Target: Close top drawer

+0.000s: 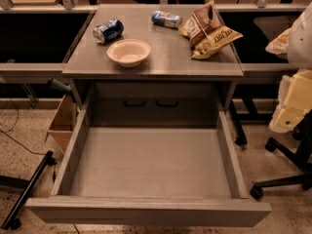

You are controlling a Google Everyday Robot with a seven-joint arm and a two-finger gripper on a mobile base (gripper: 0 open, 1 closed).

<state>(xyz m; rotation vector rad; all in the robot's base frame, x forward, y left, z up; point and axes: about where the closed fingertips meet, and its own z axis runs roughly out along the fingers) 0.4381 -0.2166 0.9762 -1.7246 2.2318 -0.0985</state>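
The top drawer [151,167] is a wide grey metal tray pulled far out from under the grey table [156,65]. It is empty inside. Its plain flat front panel [146,212] lies along the bottom of the view, and its low side walls run back to the table frame. My gripper [291,104], cream and white, hangs at the right edge of the view. It is to the right of the drawer's right wall, above the floor, and touches nothing.
On the table stand a white bowl [128,51], a blue can on its side [108,31], a second lying can [166,19] and a chip bag [209,29]. A cardboard box [63,123] sits left of the drawer. Office chair legs [282,174] are at the right and a black stand leg [27,189] at the left.
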